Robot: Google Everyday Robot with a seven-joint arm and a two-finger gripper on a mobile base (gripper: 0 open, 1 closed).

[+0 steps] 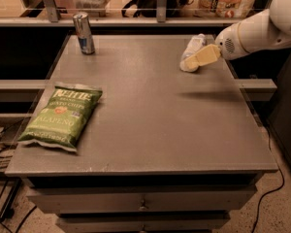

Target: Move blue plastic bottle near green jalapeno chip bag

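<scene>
Lying on its side toward the one o'clock corner of the table [155,106], the bottle [194,42] pointed its length roughly from twelve to six, well apart from the chip bag [63,114], which lay flat near the eight o'clock edge. A metal can [83,33] stood upright at about eleven o'clock, clear of both.

The gripper [191,62] reached in from three o'clock and sat over the nearer end of the bottle, overlapping it in the camera view. Whether it was touching the bottle could not be told, but it was open.

The bottle looked small and light, with thin clear walls that would likely give under a hard squeeze. Its round, smooth body would probably roll or slip if nudged from one side. The safest hold seemed to be across the labelled middle, pinching from both sides square to its length, with modest force.
</scene>
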